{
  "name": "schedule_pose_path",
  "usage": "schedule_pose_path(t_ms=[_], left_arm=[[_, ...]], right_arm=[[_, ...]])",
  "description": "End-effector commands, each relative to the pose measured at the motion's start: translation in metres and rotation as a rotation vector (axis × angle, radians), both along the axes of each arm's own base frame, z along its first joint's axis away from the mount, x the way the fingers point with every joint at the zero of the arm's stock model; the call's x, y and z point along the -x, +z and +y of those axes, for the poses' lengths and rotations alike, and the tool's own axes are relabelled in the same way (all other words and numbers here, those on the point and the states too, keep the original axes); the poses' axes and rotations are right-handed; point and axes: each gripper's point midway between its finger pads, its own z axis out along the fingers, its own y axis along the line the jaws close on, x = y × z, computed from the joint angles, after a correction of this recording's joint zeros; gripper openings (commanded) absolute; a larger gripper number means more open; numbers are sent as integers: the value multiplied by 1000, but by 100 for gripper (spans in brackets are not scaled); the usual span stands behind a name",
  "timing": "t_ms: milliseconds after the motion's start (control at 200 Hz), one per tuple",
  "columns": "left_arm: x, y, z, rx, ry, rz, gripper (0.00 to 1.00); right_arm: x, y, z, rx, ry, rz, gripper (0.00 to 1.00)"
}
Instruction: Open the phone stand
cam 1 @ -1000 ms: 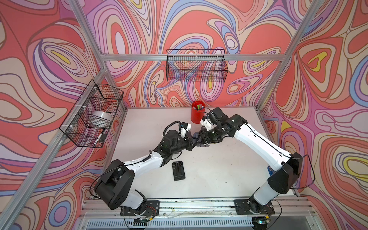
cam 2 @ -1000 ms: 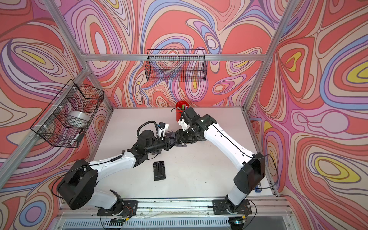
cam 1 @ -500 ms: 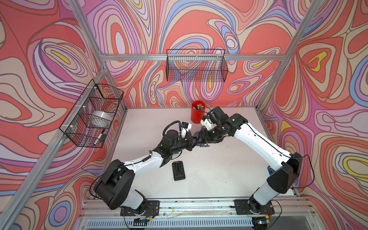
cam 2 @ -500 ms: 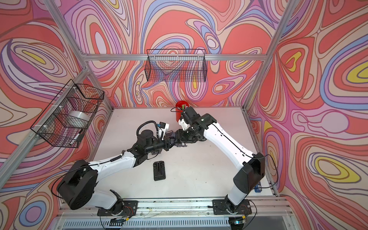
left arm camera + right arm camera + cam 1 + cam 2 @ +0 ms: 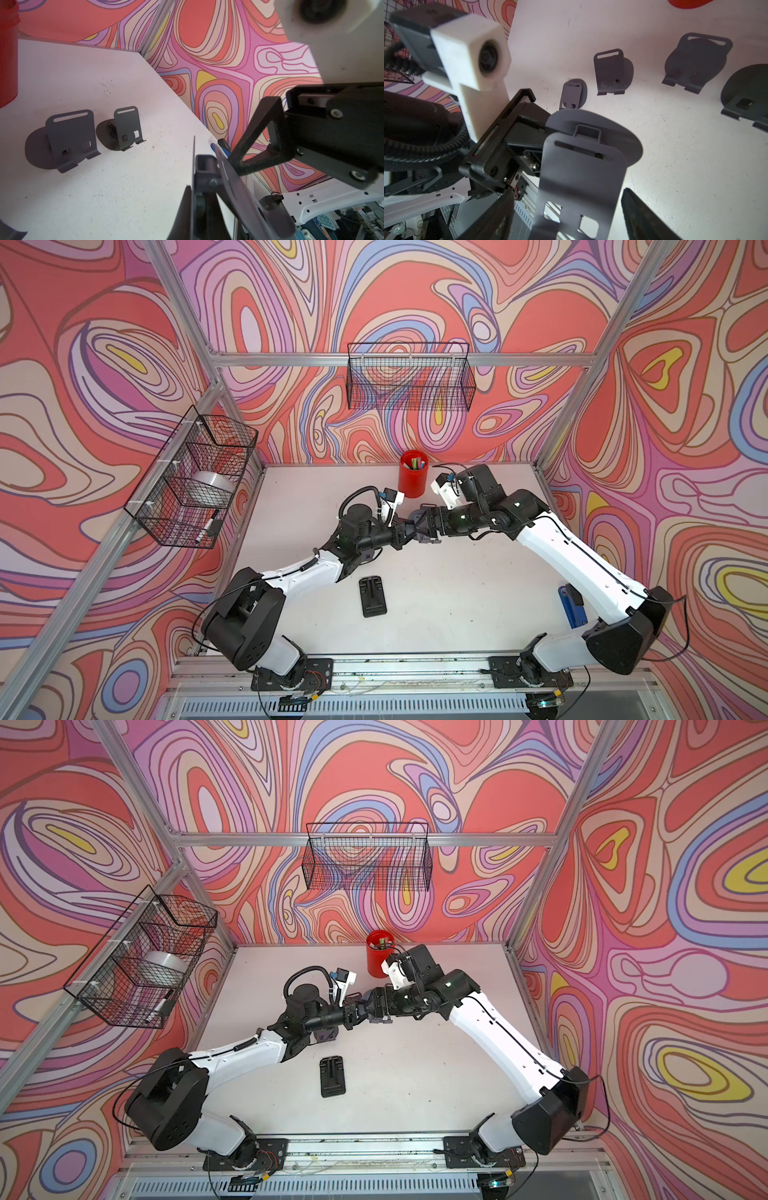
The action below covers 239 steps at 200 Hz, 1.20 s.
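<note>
Underneath everything, the white table (image 5: 478,593), boxed in by swirl-patterned walls. Reaching in from the near rail and meeting over the table's middle, wrists nose to nose: the left arm (image 5: 299,576) and the right arm (image 5: 573,551). Hung on the back wall, a long wire basket (image 5: 409,377); on the left wall, a compartmented wire basket (image 5: 195,481). Clamped tight on the edge of the stand's round base: the left gripper (image 5: 195,199). Spread wide, straddling the slotted back plate without pinching it: the right gripper (image 5: 569,189), with a clear gap beside one of its fingers (image 5: 500,214). Between the two, held up off the table: the grey phone stand (image 5: 583,166), back plate angled away from the base at the hinge, partly unfolded. Just behind the grippers, near the back wall, a red pen cup (image 5: 412,475) standing upright. In a middle compartment of the side basket, a pale roll (image 5: 210,485). Nearer the rail, well apart from the grippers, a flat black plastic piece (image 5: 372,596) lying on the table. At the table's right edge, partly hidden behind the right arm, a blue object (image 5: 572,608), too hidden to name. Low in the side basket, a marker (image 5: 206,526).
</note>
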Motion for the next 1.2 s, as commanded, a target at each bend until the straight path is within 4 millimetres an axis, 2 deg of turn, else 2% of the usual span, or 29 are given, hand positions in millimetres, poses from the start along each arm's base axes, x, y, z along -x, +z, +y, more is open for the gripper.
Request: schedule_pose_path(t_ms=[0, 45, 145, 281, 491, 691, 1192], left_arm=[[0, 24, -1, 73, -88, -84, 0], [-5, 22, 2, 83, -93, -74, 0], [-13, 22, 6, 100, -115, -81, 0], [-20, 22, 2, 85, -137, -97, 0], [-24, 30, -4, 100, -167, -112, 0], [-27, 34, -6, 126, -170, -108, 0], [-23, 37, -14, 170, -215, -45, 0]], right_arm=[[-7, 16, -6, -89, 4, -58, 75], [-11, 18, -13, -107, -6, -72, 69], [-19, 23, -24, -172, -14, -85, 47], [-29, 24, -30, -259, -3, -96, 34], [-44, 16, -26, -360, 38, -73, 30], [-51, 13, -19, -404, 76, -59, 28], [-41, 22, -9, -485, 185, -89, 25]])
